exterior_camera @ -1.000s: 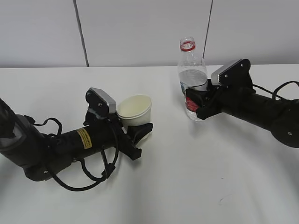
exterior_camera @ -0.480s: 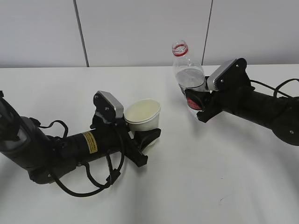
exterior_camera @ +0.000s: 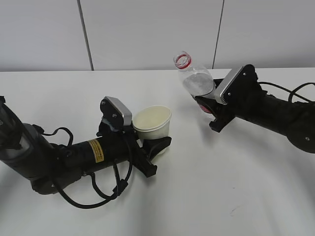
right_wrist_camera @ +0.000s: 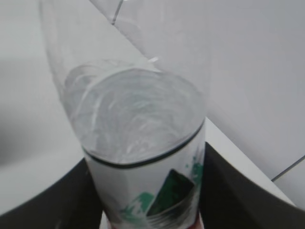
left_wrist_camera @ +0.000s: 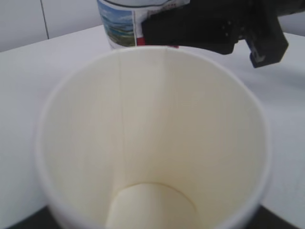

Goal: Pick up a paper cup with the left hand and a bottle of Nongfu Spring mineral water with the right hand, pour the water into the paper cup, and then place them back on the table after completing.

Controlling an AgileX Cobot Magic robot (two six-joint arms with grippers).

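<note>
Two arms are working over the table (exterior_camera: 206, 196): the right hand (exterior_camera: 210, 105) is clamping the bottle (exterior_camera: 195, 80) at its label and tilting its open mouth toward the paper cup (exterior_camera: 153, 124), which the left hand (exterior_camera: 153, 142) is gripping just above the tabletop. The mouth is sitting well short of the rim — further tipping risks the water (right_wrist_camera: 131, 114) spilling onto the table.

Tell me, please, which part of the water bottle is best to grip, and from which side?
Grip the bottle at its labelled middle, from the side, as the right hand does now. The body there is widest and nearly straight, so the fingers seat well. The red-ringed neck is narrow and must stay free, tilted toward the paper cup.
</note>
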